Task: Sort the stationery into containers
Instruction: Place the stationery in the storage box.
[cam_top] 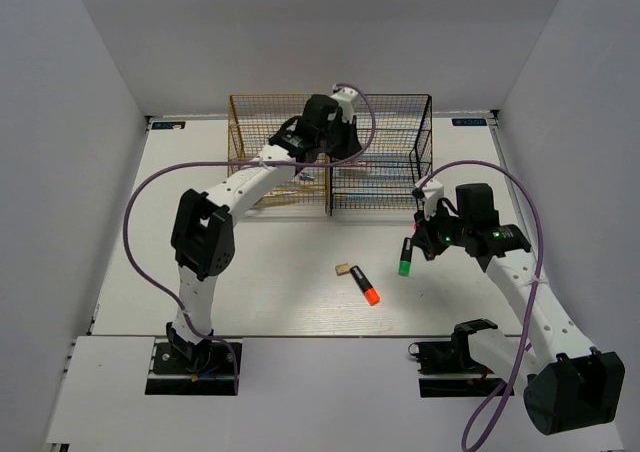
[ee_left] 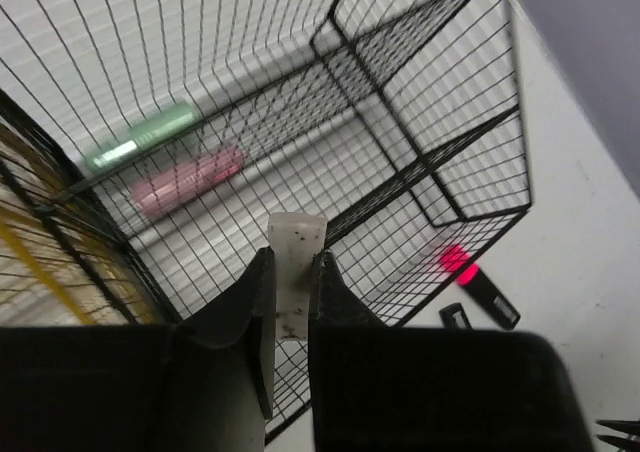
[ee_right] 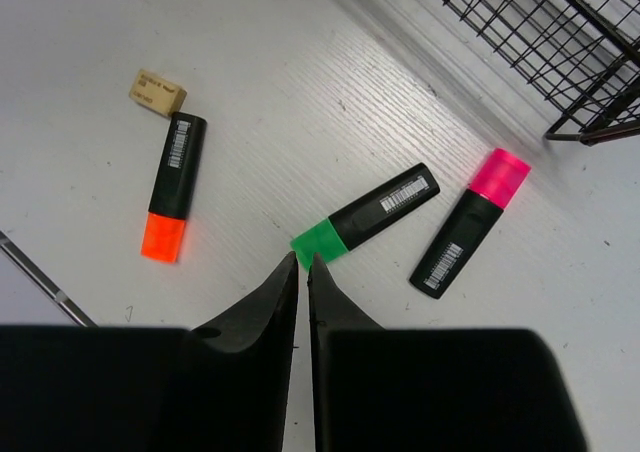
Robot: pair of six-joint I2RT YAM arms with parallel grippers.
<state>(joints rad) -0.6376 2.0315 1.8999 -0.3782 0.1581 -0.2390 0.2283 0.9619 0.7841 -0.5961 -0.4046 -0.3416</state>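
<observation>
Grey oblong eraser (ee_left: 297,234) pinched in left claw (ee_left: 293,264) above black wire-mesh rack (ee_left: 380,127) may bounce out if dropped; right claw (ee_right: 303,264) closed, empty.

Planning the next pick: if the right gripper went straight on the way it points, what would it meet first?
Probably the green highlighter, at its cap just beyond the right gripper; depth is unclear, so perhaps the table beside it.

Left arm (cam_top: 245,187), right arm (cam_top: 535,307): white links, black joint housings; purple cables (cam_top: 127,234); matte black tapered jaws.
</observation>
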